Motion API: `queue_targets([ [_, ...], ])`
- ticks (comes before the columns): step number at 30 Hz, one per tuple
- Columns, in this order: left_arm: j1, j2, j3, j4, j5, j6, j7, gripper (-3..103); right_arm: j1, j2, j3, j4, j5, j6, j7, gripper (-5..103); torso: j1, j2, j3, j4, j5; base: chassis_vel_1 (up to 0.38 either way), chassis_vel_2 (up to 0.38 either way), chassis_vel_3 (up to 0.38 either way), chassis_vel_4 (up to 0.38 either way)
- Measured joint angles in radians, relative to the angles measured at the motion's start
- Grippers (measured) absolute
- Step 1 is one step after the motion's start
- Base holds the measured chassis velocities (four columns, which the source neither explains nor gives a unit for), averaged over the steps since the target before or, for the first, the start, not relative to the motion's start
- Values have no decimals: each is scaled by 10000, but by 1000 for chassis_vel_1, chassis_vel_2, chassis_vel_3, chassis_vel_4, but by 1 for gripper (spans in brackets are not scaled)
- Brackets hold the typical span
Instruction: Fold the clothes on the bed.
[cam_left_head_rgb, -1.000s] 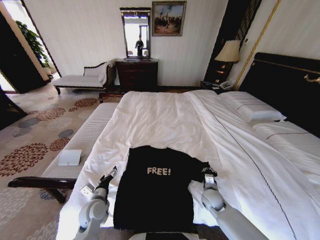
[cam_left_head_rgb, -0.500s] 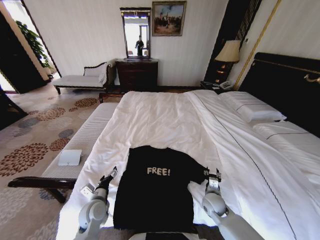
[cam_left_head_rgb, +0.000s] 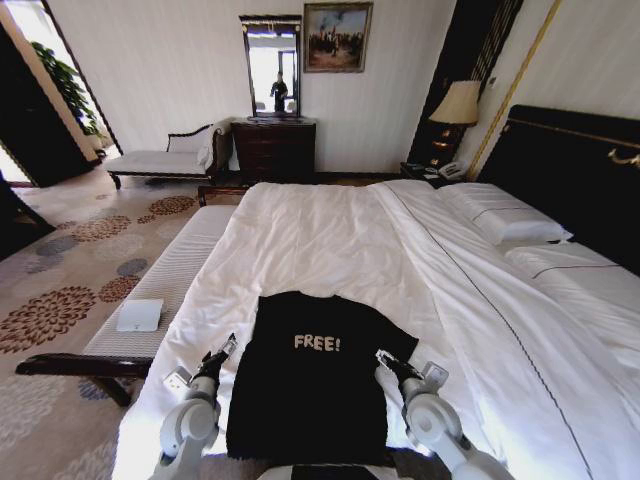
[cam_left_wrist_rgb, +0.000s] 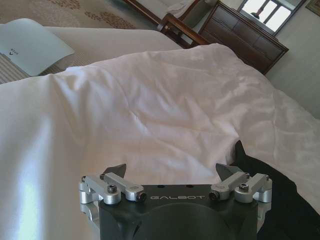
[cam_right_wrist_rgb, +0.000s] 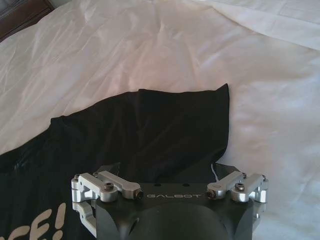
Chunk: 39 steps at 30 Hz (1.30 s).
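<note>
Inspecting the bed (cam_left_head_rgb: 330, 230), we find the black T-shirt (cam_left_head_rgb: 315, 375) lying near its foot edge, chest lettering up, body flat. We judge the folding barely begun: the left sleeve looks already tucked in, since that side runs straight, while the right sleeve (cam_right_wrist_rgb: 190, 115) lies spread on the white sheet (cam_left_wrist_rgb: 150, 115). No lengthwise or crosswise fold of the body shows, so most of the work is left. We see the right gripper (cam_left_head_rgb: 392, 366) poised at the shirt's right edge, just by that sleeve; in its wrist view the jaws stand wide apart above the black cloth and hold nothing. We see the left gripper (cam_left_head_rgb: 216, 360) beside the shirt's left edge, over bare sheet, its jaws likewise spread and empty (cam_left_wrist_rgb: 172, 172). A pale bench (cam_left_head_rgb: 170, 280) stands alongside the bed
</note>
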Motion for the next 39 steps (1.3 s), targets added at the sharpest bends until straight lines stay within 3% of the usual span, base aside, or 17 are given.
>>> queue_targets([
  [15, -57, 39, 19, 59, -22, -14, 7, 100, -231, 623, 496, -245, 225, 110, -33, 101, 0, 0, 0, 0, 1, 0, 0, 0, 0],
  [21, -78, 17, 40, 92, -5, -14, 3, 100, -348, 661, 609, -258, 354, 175, -66, 83, 0, 0, 0, 0, 0, 0, 0, 0, 0],
  [35, -130, -37, 103, 182, 80, -16, -9, 100, -597, 685, 557, -158, 85, 202, -86, 28, 0, 0, 0, -1, 1, 0, 0, 0, 0],
  [36, -130, -37, 103, 182, 80, -16, -9, 100, -597, 685, 557, -158, 85, 202, -86, 28, 0, 0, 0, -1, 1, 0, 0, 0, 0],
  [39, -138, -43, 105, 220, 85, -28, -9, 100, -709, 700, 545, -135, -49, 203, -82, 13, 0, 0, 0, -1, 1, 0, 0, 0, 0],
])
